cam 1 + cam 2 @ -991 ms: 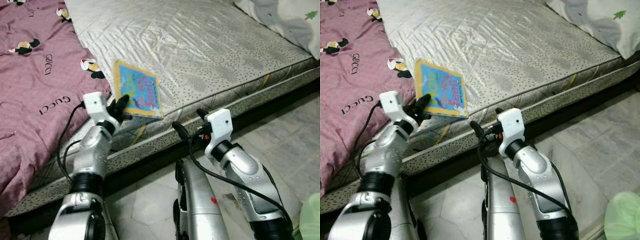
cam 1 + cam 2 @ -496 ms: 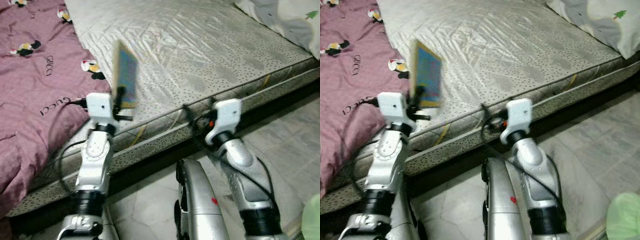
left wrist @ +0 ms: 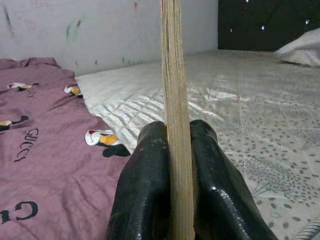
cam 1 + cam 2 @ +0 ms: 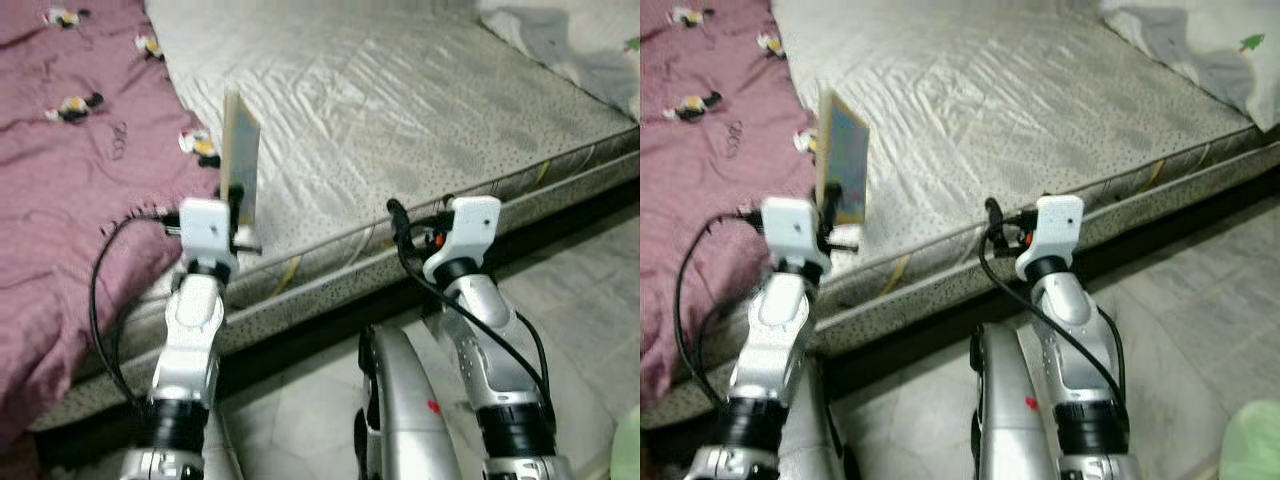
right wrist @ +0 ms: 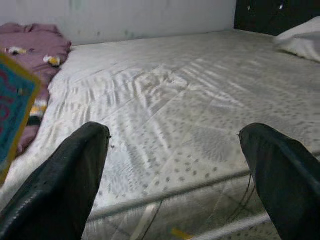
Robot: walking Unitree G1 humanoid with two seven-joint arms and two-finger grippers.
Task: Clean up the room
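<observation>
A thin colourful children's book (image 4: pixel 241 148) stands upright, edge-on, lifted clear of the mattress (image 4: pixel 400 100). My left gripper (image 4: pixel 238 205) is shut on its lower edge; in the left wrist view the book's page edges (image 3: pixel 175 100) rise between the two black fingers (image 3: pixel 145 190). My right gripper (image 4: pixel 420 220) hovers open at the mattress's front edge with nothing between its fingers (image 5: pixel 65 185). The book's blue cover (image 5: pixel 12 107) also shows in the right wrist view.
A maroon blanket (image 4: pixel 70 200) with cartoon prints covers the bed's left part. A white pillow (image 4: pixel 570 40) lies at the far right corner. Grey tiled floor (image 4: pixel 590 300) runs below the bed. A pale green object (image 4: pixel 630 450) sits at the lower right.
The left gripper has lifted the book off the mattress and turned it upright, edge-on. The right arm has risen toward the bed edge. The camera view has shifted slightly.
</observation>
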